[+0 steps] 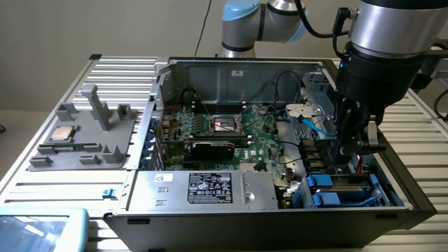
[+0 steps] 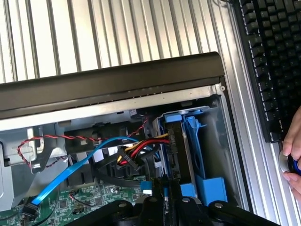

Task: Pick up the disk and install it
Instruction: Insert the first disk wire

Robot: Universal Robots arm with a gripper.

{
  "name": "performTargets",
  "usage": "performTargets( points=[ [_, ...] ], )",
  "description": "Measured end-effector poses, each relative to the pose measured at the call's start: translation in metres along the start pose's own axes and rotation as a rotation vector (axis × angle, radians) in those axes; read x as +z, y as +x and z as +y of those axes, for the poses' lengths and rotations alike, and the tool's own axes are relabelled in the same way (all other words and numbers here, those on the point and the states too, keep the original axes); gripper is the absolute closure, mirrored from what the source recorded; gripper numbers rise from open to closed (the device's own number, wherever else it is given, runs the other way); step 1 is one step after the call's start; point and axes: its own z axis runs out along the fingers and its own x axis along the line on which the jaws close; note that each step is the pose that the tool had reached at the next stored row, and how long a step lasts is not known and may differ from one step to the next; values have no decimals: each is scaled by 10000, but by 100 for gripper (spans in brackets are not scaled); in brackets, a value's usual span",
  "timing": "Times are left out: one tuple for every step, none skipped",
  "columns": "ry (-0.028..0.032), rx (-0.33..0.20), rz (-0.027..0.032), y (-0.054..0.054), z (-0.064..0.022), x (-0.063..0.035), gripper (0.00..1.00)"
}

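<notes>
**Ribbed bench, open computer case: disk at the bay**

I am seeing the gripper [image 1: 355, 140] reaching into the case [image 1: 294, 212] near the drive bay. The disk [image 2: 175, 155] in its blue bracket [image 2: 197, 155] is sitting in that bay. The fingers are nearly closed. I am judging the disk stiff, fairly heavy, shock-sensitive; best gripped at the bracket edges.

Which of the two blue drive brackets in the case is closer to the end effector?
The upper blue bracket, directly beneath the end effector; the lower blue bracket sits nearer the case's front edge.

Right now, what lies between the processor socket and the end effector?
In the exterior view: green motherboard, then a blue cable just before the end effector.
</notes>
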Motion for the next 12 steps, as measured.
performTargets(
  points=[
    [2, 0, 0, 2, 15, 2, 84],
    [3, -1, 0, 3, 24, 3, 84],
    [3, 0, 0, 3, 24, 3, 84],
    [3, 0, -1, 3, 26, 3, 84],
    [3, 0, -1, 3, 28, 3, 84],
    [3, 0, -1, 4, 28, 3, 84],
    [3, 0, -1, 4, 28, 3, 84],
    [3, 0, 0, 4, 29, 3, 84],
    [3, 0, 0, 4, 29, 3, 84],
    [3, 0, 0, 4, 29, 3, 84],
    [3, 0, 0, 4, 29, 3, 84],
    [3, 0, -1, 4, 29, 3, 84]
  ],
)
